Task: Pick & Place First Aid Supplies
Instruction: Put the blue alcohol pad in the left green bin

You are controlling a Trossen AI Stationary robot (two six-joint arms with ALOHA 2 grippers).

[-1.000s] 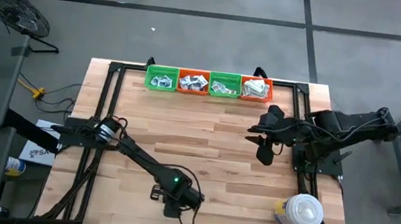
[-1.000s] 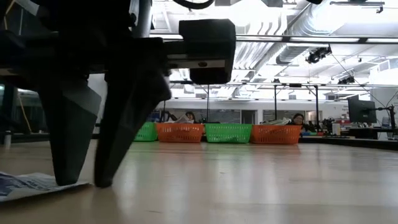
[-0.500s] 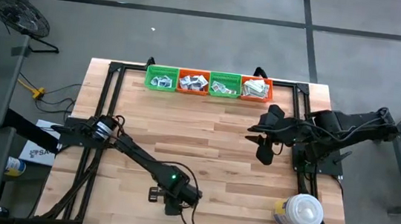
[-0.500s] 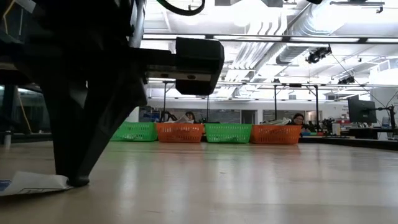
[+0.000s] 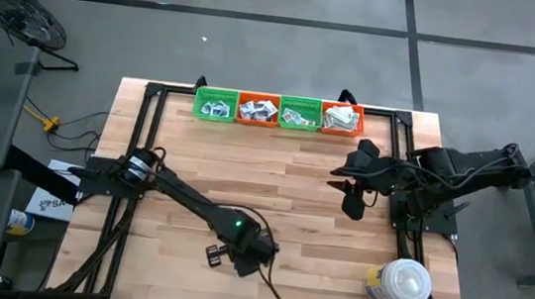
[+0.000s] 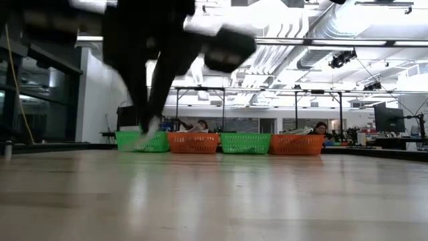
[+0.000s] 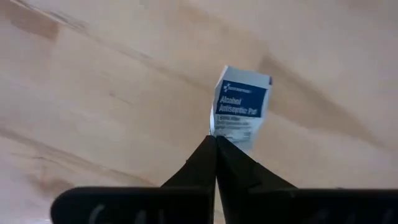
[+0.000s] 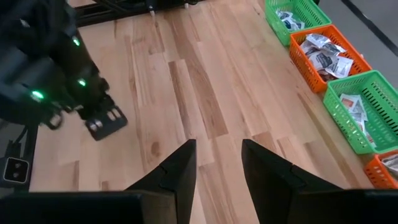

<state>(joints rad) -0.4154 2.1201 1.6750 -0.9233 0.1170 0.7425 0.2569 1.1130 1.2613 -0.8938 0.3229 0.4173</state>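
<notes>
Left wrist view shows the left gripper (image 7: 216, 144) with its two dark fingers pressed together, pinching the lower edge of a small white packet (image 7: 241, 114) that carries a blue label. The packet stands up from the fingertips, clear of the wooden table (image 7: 93, 93) below it. From above, that gripper (image 5: 219, 255) sits over the near middle of the table, at the end of the left arm, which reaches in from the left edge. In the low view the arm is a dark blurred shape at upper left, and a pale scrap at its tip (image 6: 146, 131) is lifted off the tabletop.

Four baskets stand side by side along the far edge: a green basket (image 5: 216, 93), an orange basket (image 5: 255, 121), a second green one (image 5: 301, 102) and a second orange one (image 5: 340, 131). All four hold loose heaps of small packets.

Over the right half of the table, the right gripper (image 5: 352, 190) hangs well apart from the left one. Its fingers (image 8: 180, 171) stand apart with a clear gap and hold nothing.

A big white round container (image 5: 403, 281) stands at the near right corner.
</notes>
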